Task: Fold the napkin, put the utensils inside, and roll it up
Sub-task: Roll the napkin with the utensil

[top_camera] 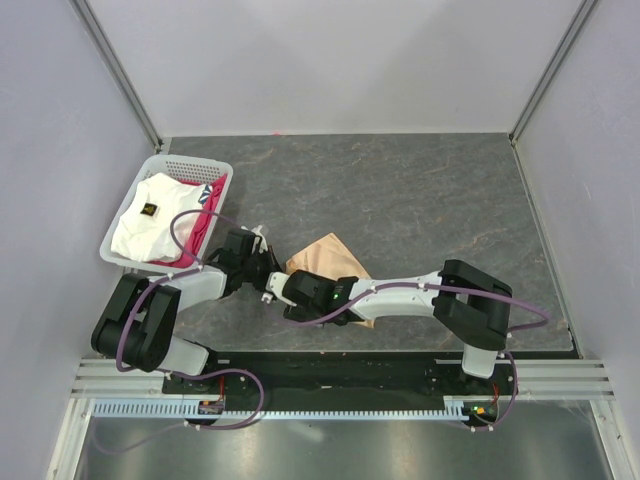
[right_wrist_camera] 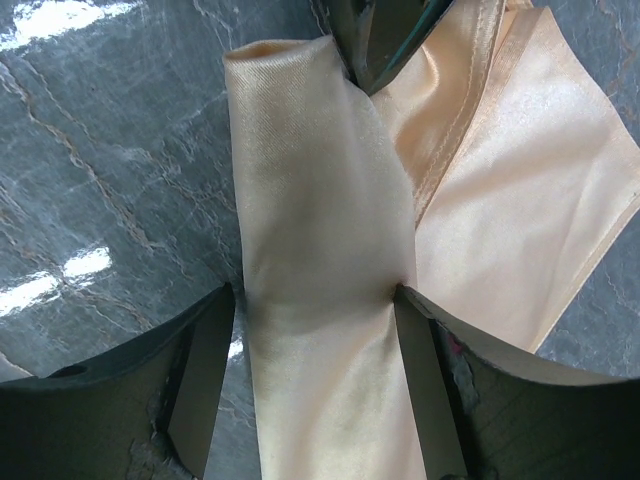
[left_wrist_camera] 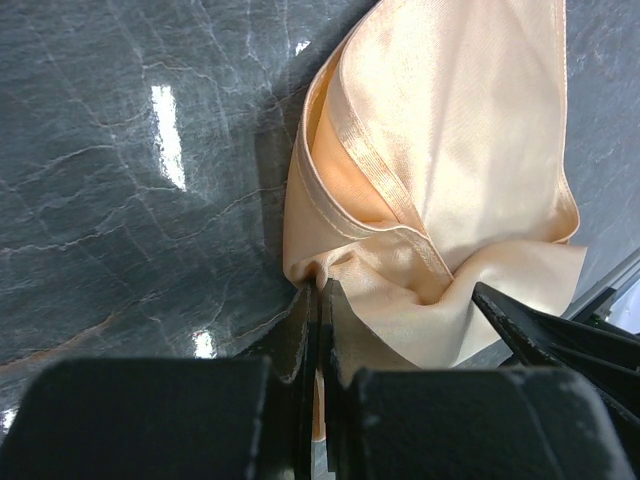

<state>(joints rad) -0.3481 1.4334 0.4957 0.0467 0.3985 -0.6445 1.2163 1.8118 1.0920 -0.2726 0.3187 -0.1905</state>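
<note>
The peach-tan napkin [top_camera: 325, 255] lies bunched and partly folded on the dark table, between the two arms. My left gripper [left_wrist_camera: 322, 288] is shut on a pinched edge of the napkin [left_wrist_camera: 450, 150]. My right gripper [right_wrist_camera: 314, 292] is open, straddling a raised fold of the napkin [right_wrist_camera: 520, 230]. Its right finger touches the cloth, while a sliver of table shows beside its left finger. In the top view, the left gripper [top_camera: 262, 262] and right gripper [top_camera: 285, 285] meet at the napkin's near-left corner. The utensils are out of view.
A white slotted basket [top_camera: 165, 165] sits at the table's far left, holding a white cloth with a dark mark [top_camera: 150, 225] and a pink-red cloth [top_camera: 205, 225]. Grey walls enclose the table on the left, back and right.
</note>
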